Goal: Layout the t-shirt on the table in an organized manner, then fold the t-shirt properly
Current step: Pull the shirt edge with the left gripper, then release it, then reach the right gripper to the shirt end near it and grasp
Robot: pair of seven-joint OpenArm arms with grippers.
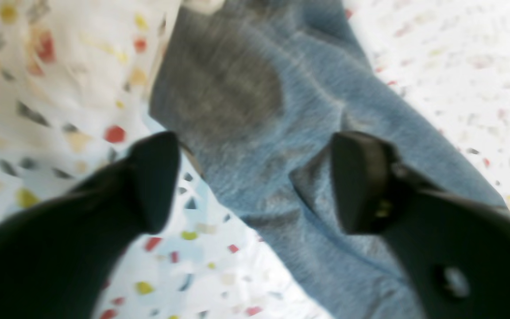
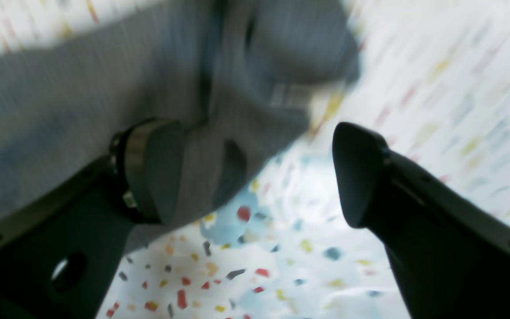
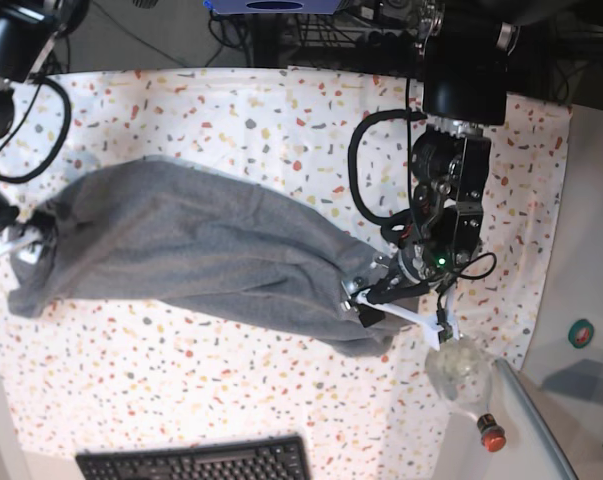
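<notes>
T-shirt [image 3: 201,255] is stretched lengthwise across the counter [image 3: 231,120]; both grippers' fingers [image 1: 151,177] [image 2: 361,173] are spread, gripping nothing; bunched edges need regrasping and spreading.

Both wrist views motion-blurred; keyboard [image 3: 193,462] cut by bottom edge.

bg: black keyboard [image 3: 196,460] front edge | cables [image 3: 236,35] behind | grey side surface [image 3: 591,250] beside

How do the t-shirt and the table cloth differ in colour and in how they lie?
The t-shirt is plain heather grey; the table cloth is white with coloured flecks. The t-shirt lies bunched in a long, wrinkled band; the cloth lies flat and spread wide. Both are soft fabric.
</notes>
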